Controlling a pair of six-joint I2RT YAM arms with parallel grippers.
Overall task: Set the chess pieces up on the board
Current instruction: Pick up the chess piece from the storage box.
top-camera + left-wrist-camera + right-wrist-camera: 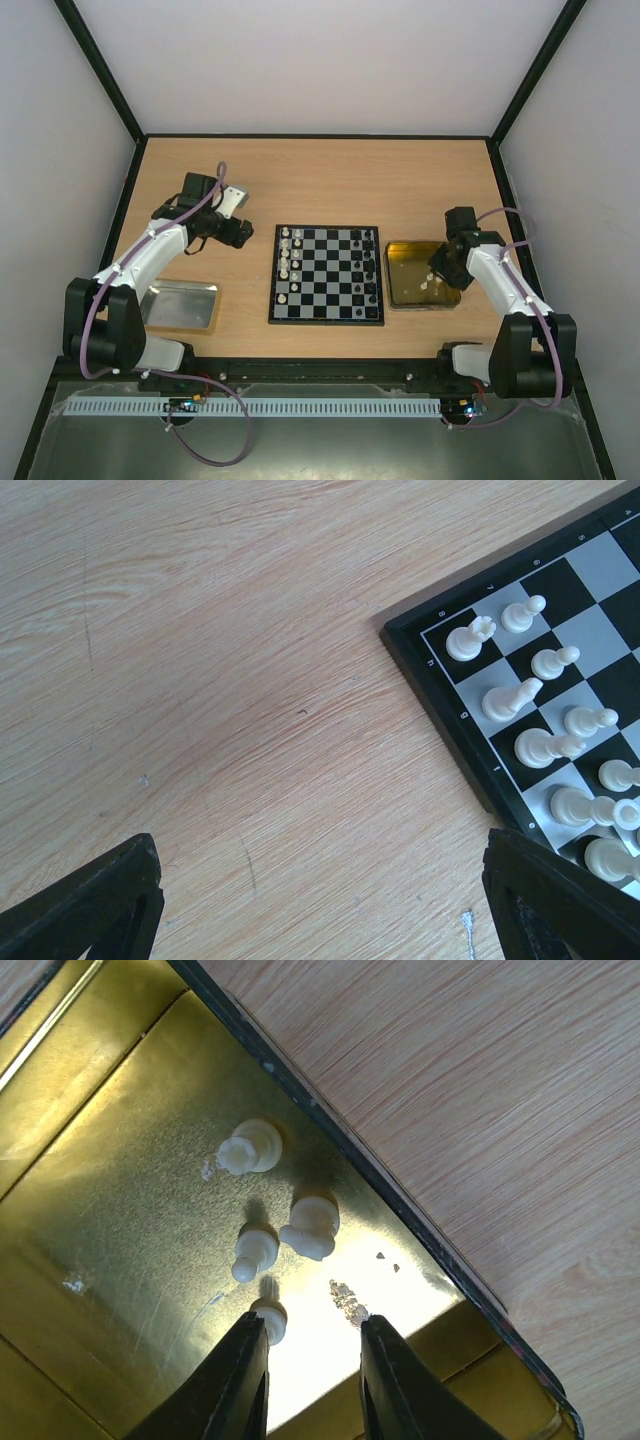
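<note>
We are picking a piece out of the gold tray (120, 1160) for the board (325, 318), which sits just beside the tray. Four white pieces (310, 1225) lie in the tray. The right gripper (312, 1325) hangs low over them, fingers a little apart, holding nothing. The nearest piece (269, 1320) shows just beyond one finger's tip, mostly on the gap side. Next, we think the gripper must shift so that piece sits between the fingers. The left gripper (320, 852), far from the tray, is wide open.

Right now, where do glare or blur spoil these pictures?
Right wrist view: strong glare on the gold tray under the right gripper, white pieces slightly soft. Left wrist view: board and table sharp, fingers dark. Top view: even light, details small.
</note>
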